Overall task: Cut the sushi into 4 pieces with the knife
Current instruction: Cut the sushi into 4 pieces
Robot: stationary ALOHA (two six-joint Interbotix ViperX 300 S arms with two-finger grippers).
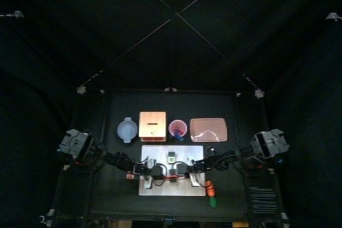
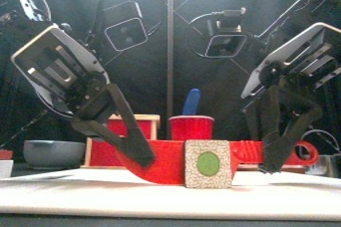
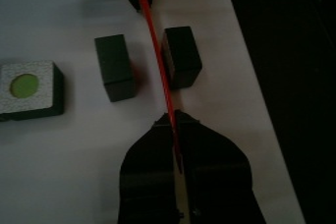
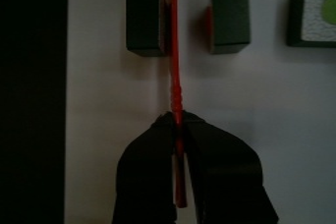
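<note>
A red toy knife (image 2: 167, 163) lies across the white cutting board (image 2: 80, 186), held at both ends. My left gripper (image 3: 172, 130) is shut on one end and my right gripper (image 4: 175, 125) on the other. The blade (image 3: 157, 51) stands on edge between two dark green sushi blocks (image 3: 116, 66) (image 3: 182, 59), which lie apart on either side of it. A third piece (image 3: 29, 88) lies further off with its white face and green centre up. In the front view one of the two blocks stands before the blade. The right wrist view shows the same two blocks (image 4: 141, 19) (image 4: 230, 14).
Behind the board stand a blue-grey bowl (image 1: 128, 128), a wooden box (image 1: 154, 127), a red cup (image 2: 190, 126) holding a blue knife (image 2: 190, 100), and a pink tray (image 1: 210, 129). A small orange-red thing (image 1: 210, 187) lies at the board's front right.
</note>
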